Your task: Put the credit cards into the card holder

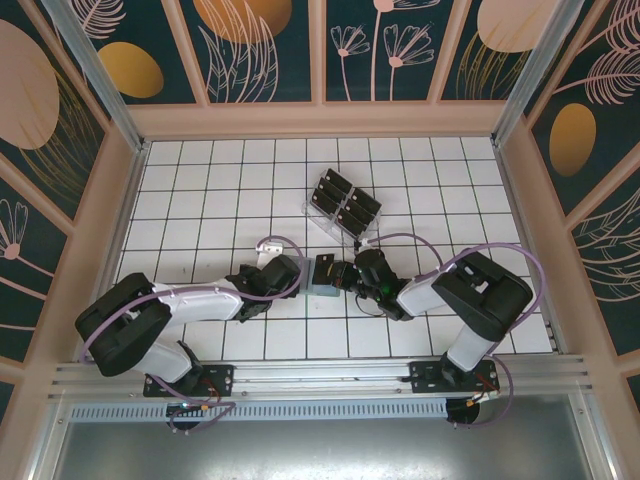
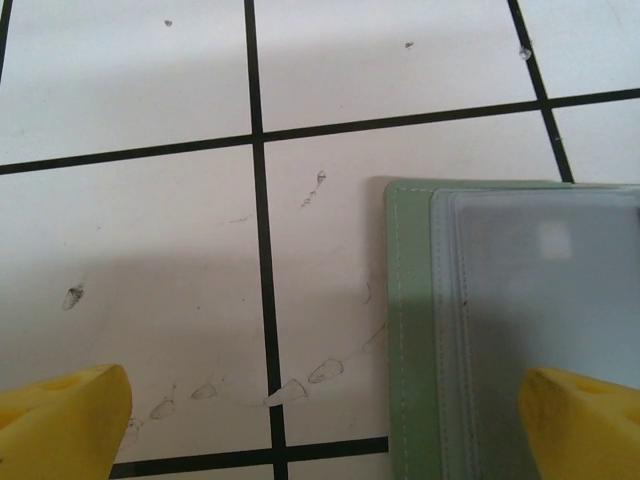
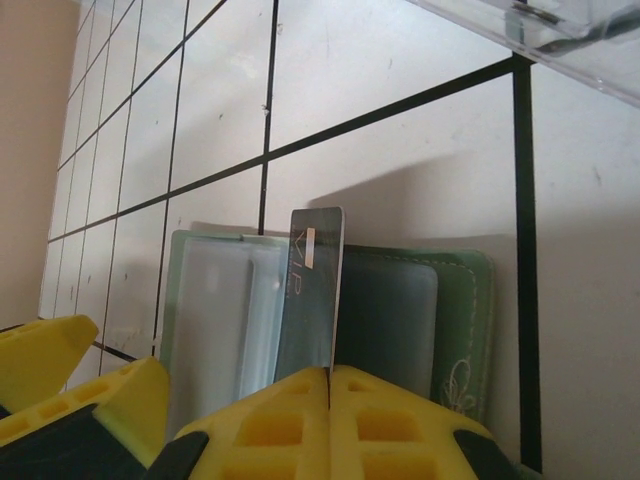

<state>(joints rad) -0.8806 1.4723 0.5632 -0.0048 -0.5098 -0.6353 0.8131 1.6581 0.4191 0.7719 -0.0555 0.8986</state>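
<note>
Top external view: the white tiled bench carries a clear slotted rack loaded with black credit cards. Nearer the arms, the grey-green card holder lies flat between the two wrists, with the left jaws at its left side and the right jaws at its right.

Left wrist view: the left jaws stand wide open and empty. One yellow fingertip is over bare tile. The other is over the card holder, which lies open with its clear pockets facing up.

Right wrist view: the right jaws are closed on one dark credit card, gripping its near edge between yellow fingertips. The card is held at a slant, face up, over the middle of the open card holder, between the two pocket panels. Whether its far edge has entered a pocket cannot be determined. A corner of the rack lies beyond.
</note>
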